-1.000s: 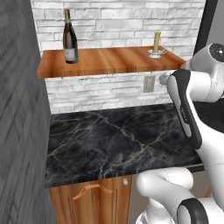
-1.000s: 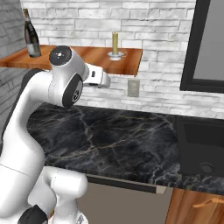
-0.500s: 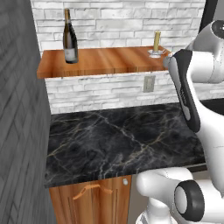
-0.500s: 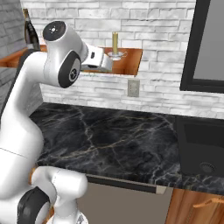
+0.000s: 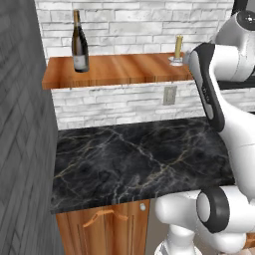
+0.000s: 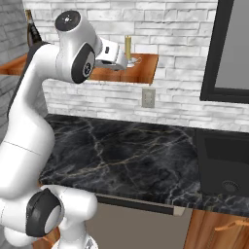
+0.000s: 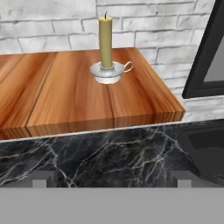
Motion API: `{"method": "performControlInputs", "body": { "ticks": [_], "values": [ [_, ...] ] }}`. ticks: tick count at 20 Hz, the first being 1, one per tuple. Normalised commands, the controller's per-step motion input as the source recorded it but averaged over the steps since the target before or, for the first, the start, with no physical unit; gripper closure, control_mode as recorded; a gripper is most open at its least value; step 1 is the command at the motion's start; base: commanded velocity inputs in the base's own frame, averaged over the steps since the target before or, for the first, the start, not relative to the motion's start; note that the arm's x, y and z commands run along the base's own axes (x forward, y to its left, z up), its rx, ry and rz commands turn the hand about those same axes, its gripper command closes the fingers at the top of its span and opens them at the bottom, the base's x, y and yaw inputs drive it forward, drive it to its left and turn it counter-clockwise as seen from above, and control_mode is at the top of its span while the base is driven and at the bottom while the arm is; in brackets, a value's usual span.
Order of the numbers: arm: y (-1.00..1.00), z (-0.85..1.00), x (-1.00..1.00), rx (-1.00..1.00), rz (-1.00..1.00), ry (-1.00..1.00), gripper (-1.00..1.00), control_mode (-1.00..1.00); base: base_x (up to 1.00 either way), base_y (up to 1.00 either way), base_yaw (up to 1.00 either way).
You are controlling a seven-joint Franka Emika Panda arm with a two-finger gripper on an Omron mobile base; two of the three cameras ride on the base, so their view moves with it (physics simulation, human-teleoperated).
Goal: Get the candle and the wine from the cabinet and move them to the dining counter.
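Observation:
The candle point(image 7: 105, 40), a tan taper in a small white holder with a handle, stands near the right end of the cabinet point(image 7: 65, 98), an orange-brown wooden shelf. My gripper point(image 7: 112, 178) is open, level with the shelf's front edge and a short way off from the candle, with nothing between its fingers. From the right base view the gripper point(image 6: 127, 62) hangs just left of the candle point(image 6: 128, 46). The wine point(image 5: 78, 42), a dark bottle with a pale label, stands upright at the shelf's left end point(image 5: 119, 69). The dining counter is out of view.
A black marble wall counter point(image 5: 134, 159) runs below the shelf, over wood-door base cabinets point(image 5: 99, 224). A brick wall with an outlet point(image 6: 148, 97) lies behind. A black-framed panel point(image 6: 233, 48) stands right of the shelf. A grey wall point(image 5: 22, 149) closes the left side.
The arm has lifted and the hand has risen from below shelf height to the shelf's level, closer to the candle. The jaws have stayed open. Candle and wine have not moved.

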Motion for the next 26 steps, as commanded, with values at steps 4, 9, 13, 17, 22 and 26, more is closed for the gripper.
{"method": "performControlInputs", "body": {
  "ticks": [4,9,13,17,22,26],
  "values": [
    [0.00,0.13,0.25,0.01,0.00,-0.05,-1.00,-1.00,0.00,0.00,0.00],
    [0.00,0.16,0.27,0.00,0.00,-0.06,-1.00,-1.00,0.00,0.00,0.00],
    [0.00,0.09,0.38,0.00,0.00,-0.02,-1.00,-1.00,0.00,0.00,0.00],
    [0.00,0.02,0.46,0.00,0.00,0.00,-1.00,-1.00,0.00,0.00,0.00],
    [0.00,0.00,0.54,0.00,0.00,0.00,-1.00,-1.00,0.00,0.00,0.00],
    [-0.01,0.00,0.46,0.00,0.00,0.00,-1.00,-1.00,0.00,0.00,0.00]
  ]
}}
